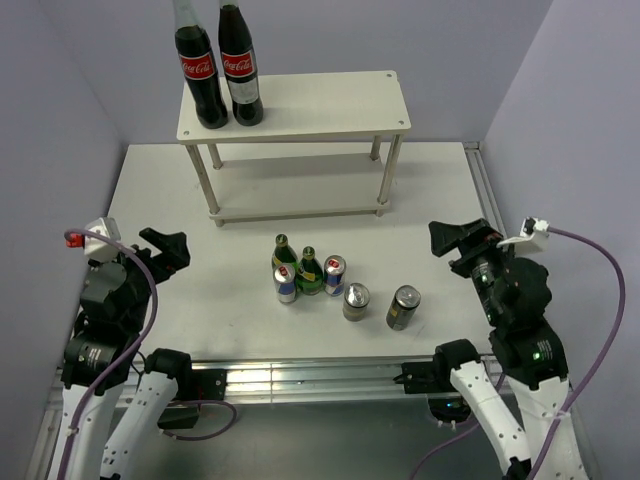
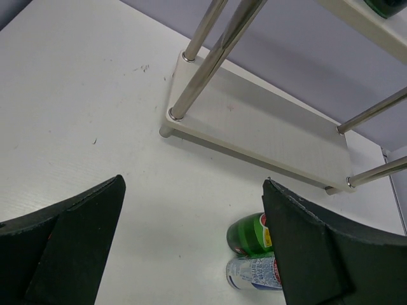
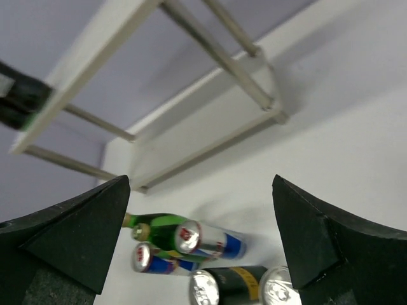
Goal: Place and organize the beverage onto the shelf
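The six drinks stand clustered on the white table in front of the white two-tier shelf. They are two green bottles, two blue-and-silver cans, one black can and one silver can. My left gripper is open and empty, left of the cluster. In the left wrist view the gripper faces a green bottle and a blue-and-silver can. My right gripper is open and empty, right of the cluster. In its own view the drinks lie below the shelf.
Two large red-labelled cola bottles stand on the left end of the shelf's top tier. Purple walls close in the table on three sides. A metal rail runs along the near edge between the arm bases.
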